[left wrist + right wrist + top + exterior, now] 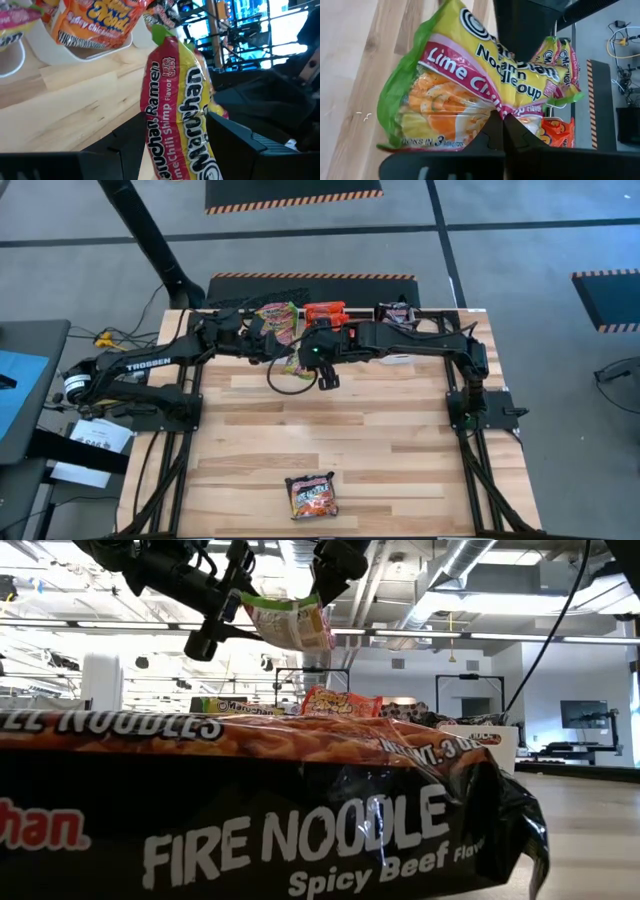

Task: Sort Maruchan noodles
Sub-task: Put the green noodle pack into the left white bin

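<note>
A green-yellow Lime Chili Shrimp packet point(292, 366) point(292, 625) point(180, 100) point(460, 95) hangs in the air over the far middle of the table. Both grippers meet there and both are at it: my left gripper point(280, 350) point(175, 145), part open, from the left, my right gripper point(314, 366) point(502, 125), shut, from the right. A black-orange Fire Noodle packet point(312, 495) point(250, 810) lies flat near the table's near edge. More packets sit in white bins at the far edge: green-yellow point(278, 315), red-orange point(325, 311), black-purple point(395, 312). My left gripper has the packet between its two part-open fingers point(125, 145), across the packet's printed middle point(175, 130); the packet stands edgewise between them. It is clear of the table. My right gripper pinches one edge of the packet point(501, 111) between its shut fingertips; the plastic is gathered and creased there. The opposite edge point(520, 62) goes under the left gripper's dark fingers.
The white bins point(55, 57) line the far edge just behind the two grippers. The Fire Noodle packet lies right in front of the low camera and fills most of that view. Bare wood point(350, 430) spans the middle of the table.
</note>
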You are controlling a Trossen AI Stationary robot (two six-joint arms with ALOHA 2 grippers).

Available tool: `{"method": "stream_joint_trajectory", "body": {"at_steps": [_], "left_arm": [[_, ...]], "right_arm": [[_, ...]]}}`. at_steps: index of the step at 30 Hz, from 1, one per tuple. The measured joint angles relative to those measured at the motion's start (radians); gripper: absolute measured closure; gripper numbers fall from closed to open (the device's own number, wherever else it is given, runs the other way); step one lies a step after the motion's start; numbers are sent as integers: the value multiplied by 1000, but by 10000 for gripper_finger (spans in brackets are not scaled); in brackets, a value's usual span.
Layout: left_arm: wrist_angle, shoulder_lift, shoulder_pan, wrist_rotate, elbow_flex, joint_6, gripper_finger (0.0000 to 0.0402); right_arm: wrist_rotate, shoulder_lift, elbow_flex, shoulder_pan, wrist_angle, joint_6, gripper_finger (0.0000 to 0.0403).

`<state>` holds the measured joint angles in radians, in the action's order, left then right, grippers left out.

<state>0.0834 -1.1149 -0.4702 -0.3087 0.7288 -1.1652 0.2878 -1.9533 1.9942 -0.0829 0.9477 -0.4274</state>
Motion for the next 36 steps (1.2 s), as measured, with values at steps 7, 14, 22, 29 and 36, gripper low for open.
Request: {"method": "stream_joint_trajectory", "body": {"at_steps": [7, 14, 22, 29, 36], "left_arm": [[-15, 0, 0, -10, 0, -2, 210], [-17, 0, 0, -32, 0, -2, 210], [-17, 0, 0, -34, 0, -2, 210], [37, 0, 0, -53, -1, -26, 210], [93, 0, 0, -81, -1, -6, 216]], "right_arm": [[16, 0, 0, 19, 7, 8, 402], [34, 4, 0, 24, 18, 42, 402], [31, 4, 0, 29, -5, 61, 402], [28, 4, -1, 37, -32, 56, 402], [20, 4, -1, 37, -47, 56, 402]]}}
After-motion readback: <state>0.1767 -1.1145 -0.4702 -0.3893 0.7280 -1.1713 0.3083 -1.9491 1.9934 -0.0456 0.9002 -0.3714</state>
